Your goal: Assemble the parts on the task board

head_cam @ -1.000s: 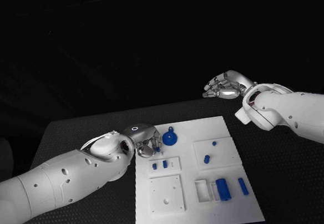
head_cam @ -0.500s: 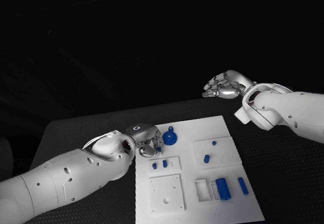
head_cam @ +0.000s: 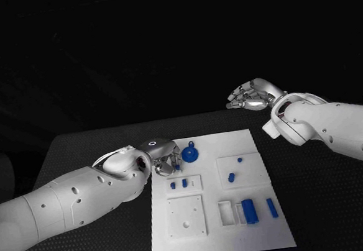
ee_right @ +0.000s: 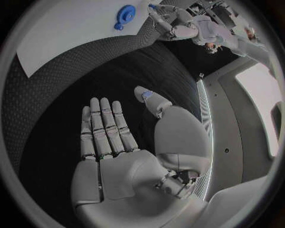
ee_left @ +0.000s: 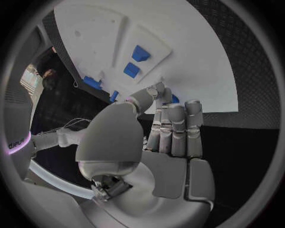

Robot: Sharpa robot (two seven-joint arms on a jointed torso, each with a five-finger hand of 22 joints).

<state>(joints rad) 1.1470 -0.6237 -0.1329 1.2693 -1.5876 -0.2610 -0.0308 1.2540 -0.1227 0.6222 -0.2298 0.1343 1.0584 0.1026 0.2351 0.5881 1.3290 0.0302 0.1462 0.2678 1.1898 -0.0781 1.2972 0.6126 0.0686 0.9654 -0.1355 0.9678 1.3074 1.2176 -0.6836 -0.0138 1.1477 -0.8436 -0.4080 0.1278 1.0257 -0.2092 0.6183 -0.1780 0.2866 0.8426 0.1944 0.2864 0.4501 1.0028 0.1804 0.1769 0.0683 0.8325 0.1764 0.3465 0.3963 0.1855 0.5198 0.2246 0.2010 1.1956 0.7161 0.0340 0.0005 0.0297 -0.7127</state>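
Black, finely ribbed matting covers the table [head_cam: 86, 157], and the room behind it is dark. On the mat lies the board [head_cam: 223, 245], a flat white plate with shallow raised panels and slots. Small blue parts sit on it: a round gear [head_cam: 190, 156] near the far edge, two short pegs [head_cam: 178, 184] in a small panel, two more pieces [head_cam: 234, 170] on the panel beside it, and a block [head_cam: 249, 209] with a thin bar [head_cam: 272, 208] beside the near slots.

From the head camera, the left hand [head_cam: 160, 156] hovers at the board's far left corner, its silver fingers curled down beside the gear; a slim blue piece [head_cam: 177, 162] shows at the fingertips, but contact cannot be told there. The left wrist camera shows what the head view hides: the fingers [ee_left: 176, 126] lie straight and close together, with the thumb bent across toward them, and a sliver of blue just behind the fingertips. Whether the hand pinches it cannot be told.

The right hand [head_cam: 251, 96] is raised beyond the table's far edge, well apart from the board. The right wrist camera shows it flat, fingers [ee_right: 104, 126] extended, thumb apart, holding nothing. That view also catches the gear [ee_right: 125, 12] on the white plate and the left hand [ee_right: 172, 23] next to it.
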